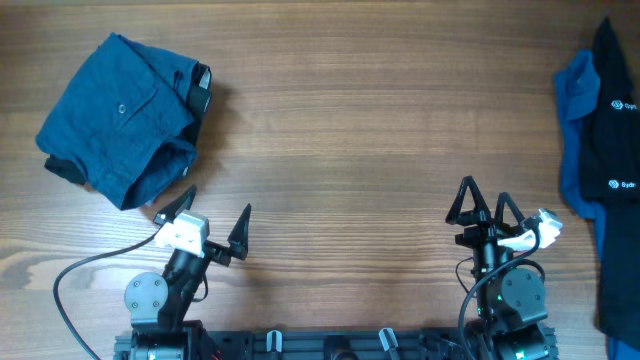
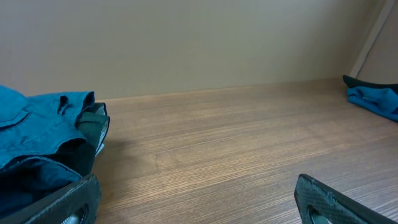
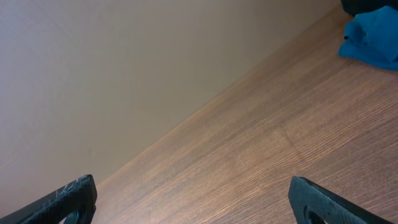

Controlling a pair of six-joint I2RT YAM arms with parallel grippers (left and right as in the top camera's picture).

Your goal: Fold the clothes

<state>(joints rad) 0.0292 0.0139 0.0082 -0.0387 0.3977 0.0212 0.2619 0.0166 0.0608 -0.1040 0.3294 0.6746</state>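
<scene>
A wood-grain table (image 1: 340, 150) spreads out ahead of both pairs of jaws, its grain running crosswise. Past its far edge, facing the jaws, rises a plain beige wall (image 2: 199, 43), evenly lit.

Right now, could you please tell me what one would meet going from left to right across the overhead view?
Dark blue buttoned garment → left gripper, open → right gripper, open → blue shirt → black T-shirt at the right edge, lying partly over the blue shirt.
</scene>
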